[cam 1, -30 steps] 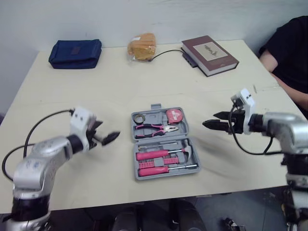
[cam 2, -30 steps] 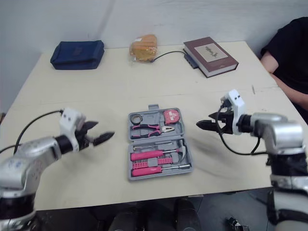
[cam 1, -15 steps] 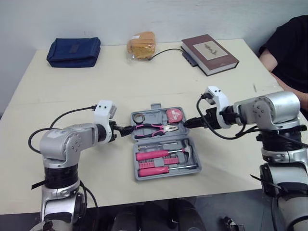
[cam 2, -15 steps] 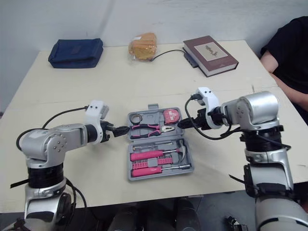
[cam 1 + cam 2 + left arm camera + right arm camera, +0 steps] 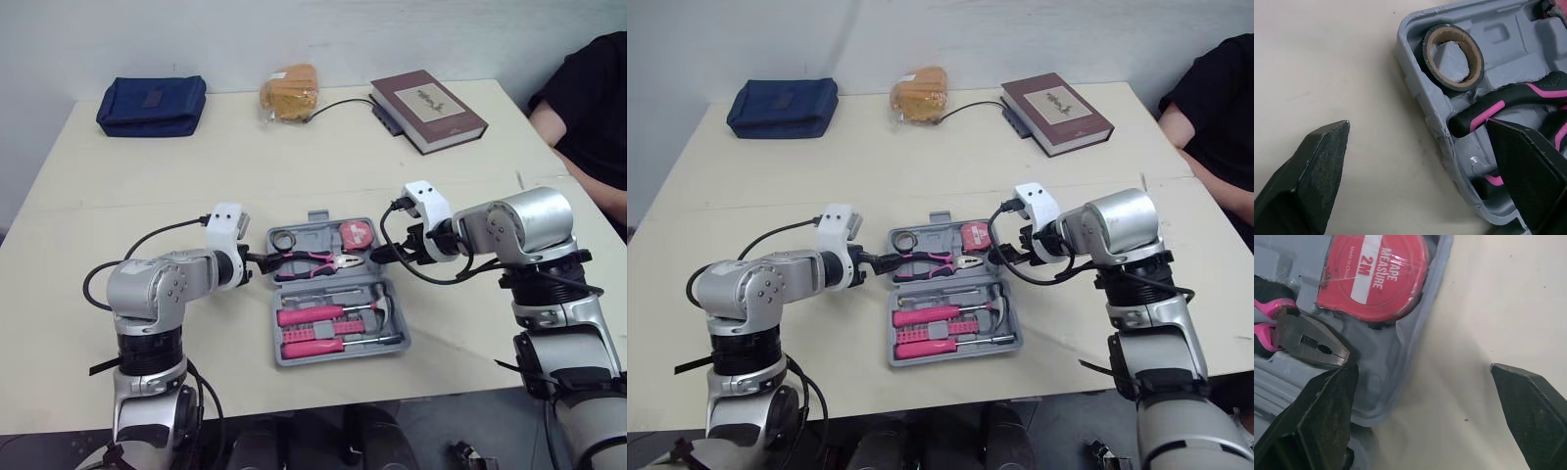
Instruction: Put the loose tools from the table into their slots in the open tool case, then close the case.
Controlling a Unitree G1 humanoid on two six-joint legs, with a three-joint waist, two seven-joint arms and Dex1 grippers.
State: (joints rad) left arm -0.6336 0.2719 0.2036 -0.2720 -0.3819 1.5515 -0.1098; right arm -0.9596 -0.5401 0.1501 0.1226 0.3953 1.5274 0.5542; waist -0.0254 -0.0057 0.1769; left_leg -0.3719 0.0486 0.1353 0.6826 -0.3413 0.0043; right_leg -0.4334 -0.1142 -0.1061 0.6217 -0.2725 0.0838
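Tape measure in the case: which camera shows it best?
The right wrist view: the tape measure sits close up, its label readable. Both eye views show it as a small red disc in the tool case's far right corner.

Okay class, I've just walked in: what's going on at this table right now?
The robot has both grippers at the open tool case, the left gripper at its left edge and the right gripper at its right edge. Each has its jaws open astride that edge, gripping nothing. The pliers, tape measure, tape roll, hammer and screwdrivers lie in their slots, so the case looks ready to be closed.
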